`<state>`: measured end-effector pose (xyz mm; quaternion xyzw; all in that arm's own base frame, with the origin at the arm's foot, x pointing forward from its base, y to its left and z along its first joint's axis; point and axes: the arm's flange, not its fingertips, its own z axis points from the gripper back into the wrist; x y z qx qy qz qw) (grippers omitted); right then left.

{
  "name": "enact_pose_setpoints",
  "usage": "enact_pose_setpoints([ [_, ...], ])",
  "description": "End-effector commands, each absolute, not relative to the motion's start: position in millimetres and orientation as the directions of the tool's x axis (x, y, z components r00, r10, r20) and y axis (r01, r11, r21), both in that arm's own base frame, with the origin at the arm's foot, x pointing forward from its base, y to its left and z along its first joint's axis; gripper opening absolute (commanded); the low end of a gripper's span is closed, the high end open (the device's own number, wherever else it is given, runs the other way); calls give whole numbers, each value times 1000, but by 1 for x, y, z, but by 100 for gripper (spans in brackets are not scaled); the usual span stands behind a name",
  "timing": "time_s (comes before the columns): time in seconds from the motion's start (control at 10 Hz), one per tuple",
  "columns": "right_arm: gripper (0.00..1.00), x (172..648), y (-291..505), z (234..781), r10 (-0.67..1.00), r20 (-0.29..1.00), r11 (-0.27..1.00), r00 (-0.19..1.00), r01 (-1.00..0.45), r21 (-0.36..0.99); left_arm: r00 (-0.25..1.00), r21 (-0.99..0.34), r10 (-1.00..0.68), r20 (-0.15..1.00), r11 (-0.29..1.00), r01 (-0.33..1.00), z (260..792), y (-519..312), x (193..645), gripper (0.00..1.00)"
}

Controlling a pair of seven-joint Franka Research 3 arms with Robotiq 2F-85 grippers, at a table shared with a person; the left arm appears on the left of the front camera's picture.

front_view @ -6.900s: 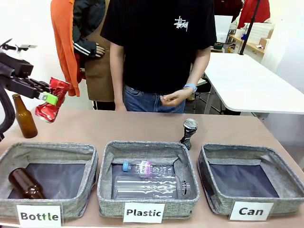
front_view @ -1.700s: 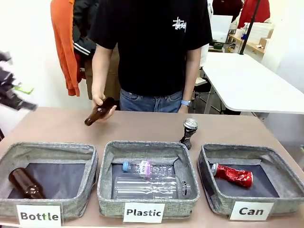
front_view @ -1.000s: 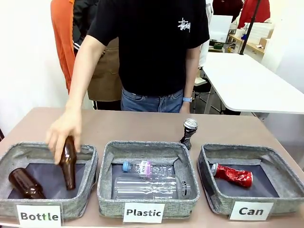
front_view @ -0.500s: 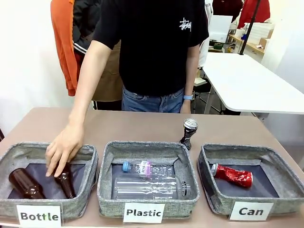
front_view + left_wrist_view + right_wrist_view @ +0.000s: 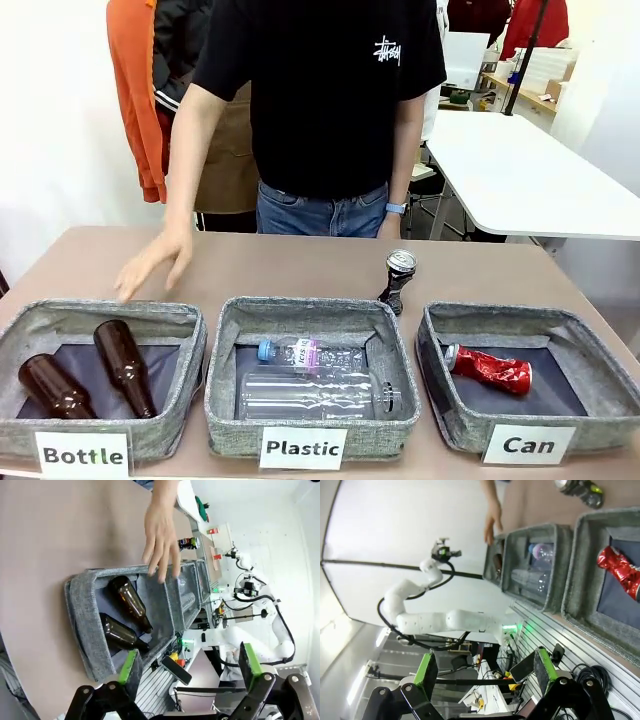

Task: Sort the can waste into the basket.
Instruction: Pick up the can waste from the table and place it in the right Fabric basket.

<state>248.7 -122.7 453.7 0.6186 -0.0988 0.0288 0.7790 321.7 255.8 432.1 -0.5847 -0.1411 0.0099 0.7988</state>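
Observation:
A crushed red can (image 5: 488, 368) with a silver end lies inside the grey basket (image 5: 520, 320) labelled "Can" at the right. The dark can (image 5: 398, 280) with a silver top stands on the table just behind the middle bin. In the right wrist view my right gripper (image 5: 484, 667) is open and holds nothing, far back from the basket (image 5: 572, 580), the red can (image 5: 620, 571) and the dark can (image 5: 577, 489). My left gripper (image 5: 190, 662) is open too, hanging off the table's end near the "Bottle" bin (image 5: 80, 625).
Two brown bottles (image 5: 122, 365) lie in the "Bottle" bin (image 5: 100, 318). Clear plastic bottles (image 5: 315, 390) lie in the "Plastic" bin (image 5: 310, 308). The person's hand (image 5: 155, 262) hovers over the table behind the left bin, with the person standing at the far side.
The person's hand has let go of the second brown bottle in the "Bottle" bin and drawn back over the table behind it. The red can has gone from my left gripper into the "Can" bin; the dark can has not moved.

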Motion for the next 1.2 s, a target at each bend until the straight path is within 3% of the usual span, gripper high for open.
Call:
enact_pose_setpoints([
  [0.0, 100, 248, -123, 453, -74, 199, 249, 977, -176, 953, 969, -918, 127, 212, 367, 152, 454, 226, 350, 100],
  [0.3, 100, 248, -123, 453, -74, 199, 249, 977, -176, 953, 985, -827, -37, 170, 538, 163, 489, 123, 409, 100],
  [0.7, 100, 248, -123, 453, -74, 199, 249, 977, -176, 953, 979, -703, -198, 47, 690, 173, 484, 24, 483, 100],
  [0.9, 100, 248, -123, 453, -74, 199, 249, 977, -176, 953, 974, -681, -220, 51, 705, 195, 485, -6, 503, 100],
  [1.1, 100, 249, -123, 454, -77, 190, 233, 979, -168, 958, 979, -712, -193, 69, 677, 184, 477, 0, 483, 100],
])
